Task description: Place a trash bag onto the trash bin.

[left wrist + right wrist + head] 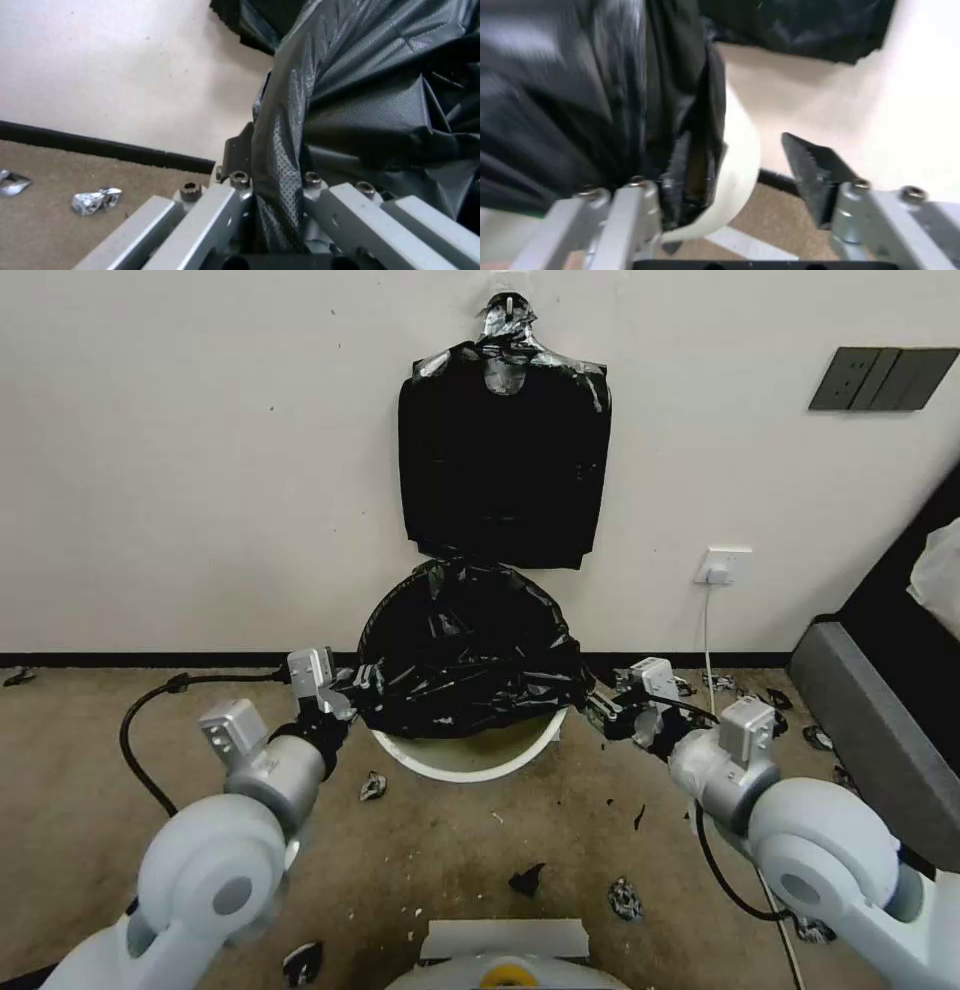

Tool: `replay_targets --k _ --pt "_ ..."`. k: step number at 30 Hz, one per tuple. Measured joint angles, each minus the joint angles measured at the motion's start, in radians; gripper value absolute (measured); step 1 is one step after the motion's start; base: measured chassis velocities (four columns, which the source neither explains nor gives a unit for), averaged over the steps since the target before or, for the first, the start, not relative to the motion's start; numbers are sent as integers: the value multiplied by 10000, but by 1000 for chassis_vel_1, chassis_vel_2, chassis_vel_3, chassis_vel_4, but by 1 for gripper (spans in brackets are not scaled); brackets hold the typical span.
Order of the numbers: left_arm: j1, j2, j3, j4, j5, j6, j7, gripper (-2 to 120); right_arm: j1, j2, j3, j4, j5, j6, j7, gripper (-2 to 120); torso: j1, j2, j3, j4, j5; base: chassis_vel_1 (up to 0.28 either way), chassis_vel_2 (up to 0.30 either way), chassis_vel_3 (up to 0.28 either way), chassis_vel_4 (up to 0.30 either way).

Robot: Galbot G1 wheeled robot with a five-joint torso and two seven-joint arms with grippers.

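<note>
Left jaws pinching trash bag (pixel 470 655)

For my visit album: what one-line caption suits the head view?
Both tools, left and right, stretch a black trash bag over the cream trash bin.

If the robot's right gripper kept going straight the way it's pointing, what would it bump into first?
Probably the trash bin: its white rim sits between the open right gripper fingers, with the trash bag draped alongside.

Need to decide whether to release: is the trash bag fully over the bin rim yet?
Not fully. The trash bag covers the far side of the trash bin, but the near cream rim is bare.
</note>
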Motion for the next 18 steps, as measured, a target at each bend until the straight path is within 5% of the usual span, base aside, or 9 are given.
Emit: replay_targets --k 13,18 --pt "-7 22 -210 138 -147 150 -288 3 -274 229 652 648 470 144 440 99 0 0 1 0 0 0 0 0 0" --pt "90 31 -362 181 -173 175 -341 3 -178 340 717 753 470 250 872 100 0 0 1 1 1 0 0 0 0"
